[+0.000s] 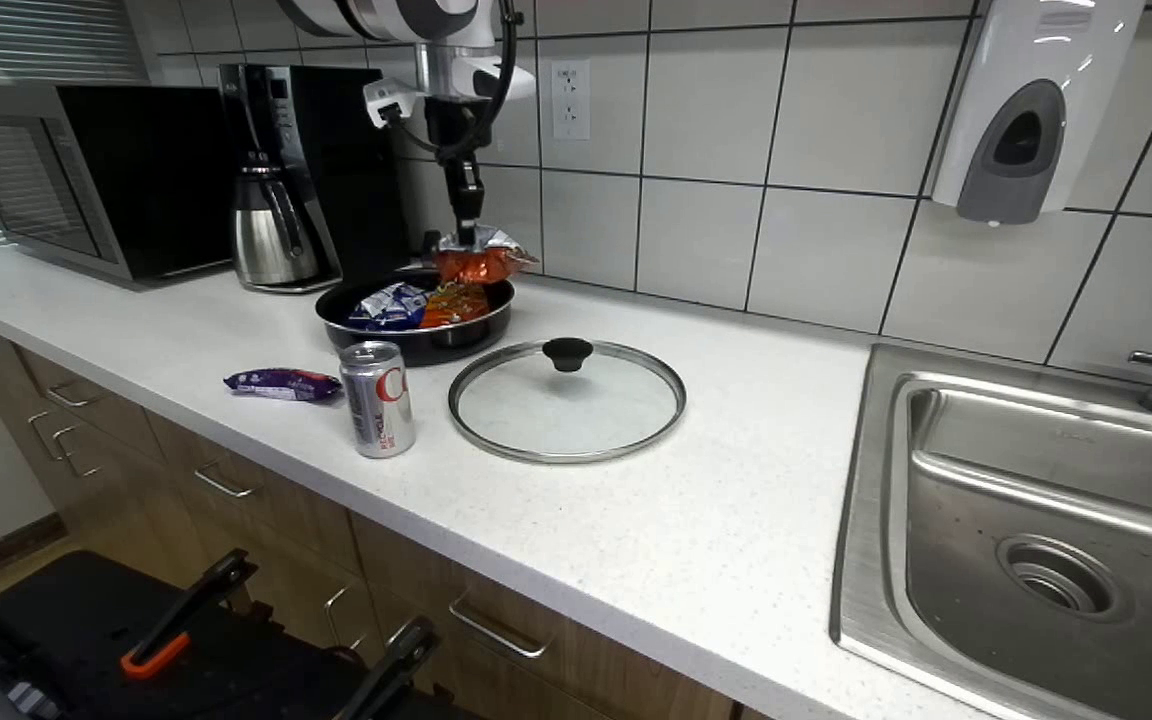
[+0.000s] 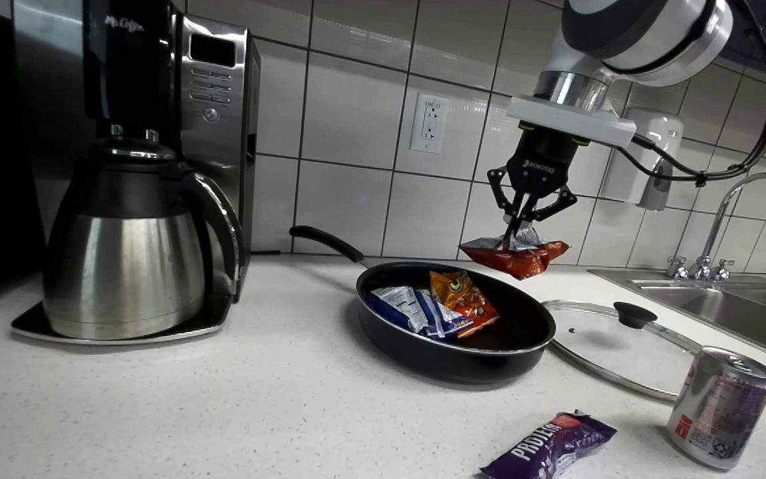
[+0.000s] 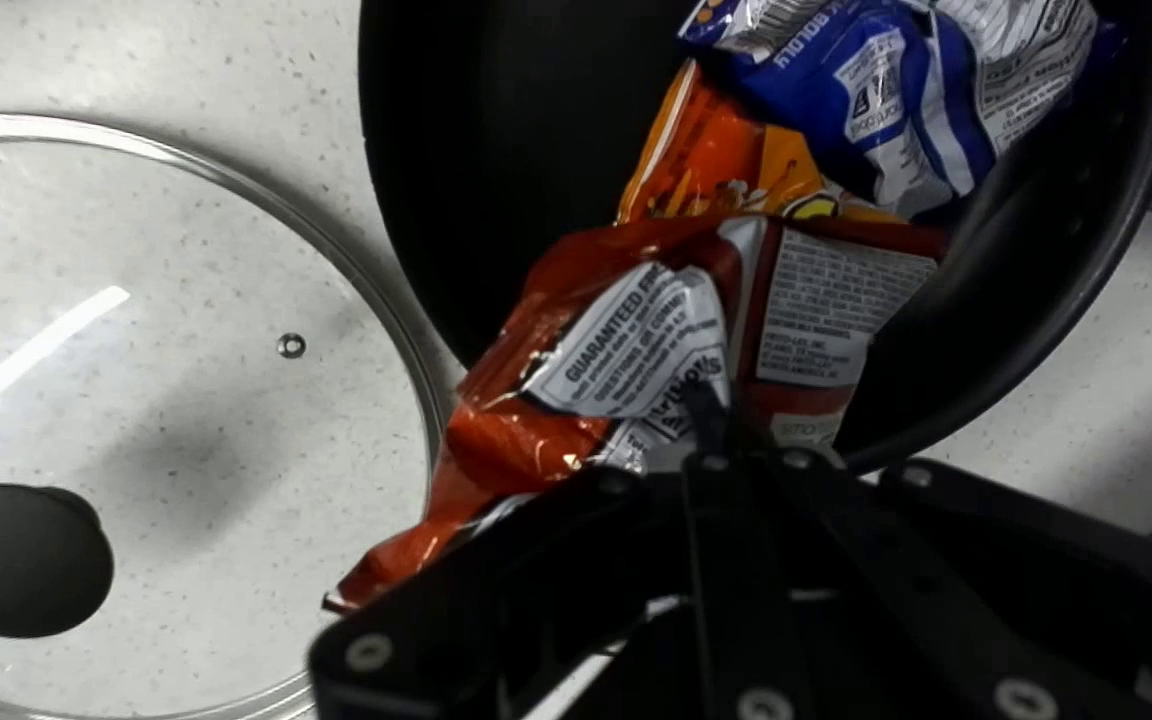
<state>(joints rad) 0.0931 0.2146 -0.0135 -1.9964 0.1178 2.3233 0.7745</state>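
My gripper [image 2: 513, 241] points down, its fingers shut on a crinkled red snack bag [image 2: 529, 261]. In the wrist view the red bag [image 3: 516, 440] is pinched at its silvery middle, its ends spreading to both sides; the fingertips are partly lost in its folds. It hangs in the air above the rim of a black frying pan [image 2: 449, 366], on the side by the glass lid [image 1: 536, 415]. Inside the pan lie a blue snack bag [image 2: 396, 309] and an orange snack bag [image 2: 466, 299], leaning against each other. The lid rests on the counter, knob up.
A silver soda can [image 1: 376, 400] stands before the pan, and a purple protein bar [image 2: 549, 449] lies near it. The pan's handle [image 2: 326, 241] points toward the tiled wall. A coffee maker with a steel carafe [image 2: 130, 266] and a sink [image 1: 861, 560] flank the area.
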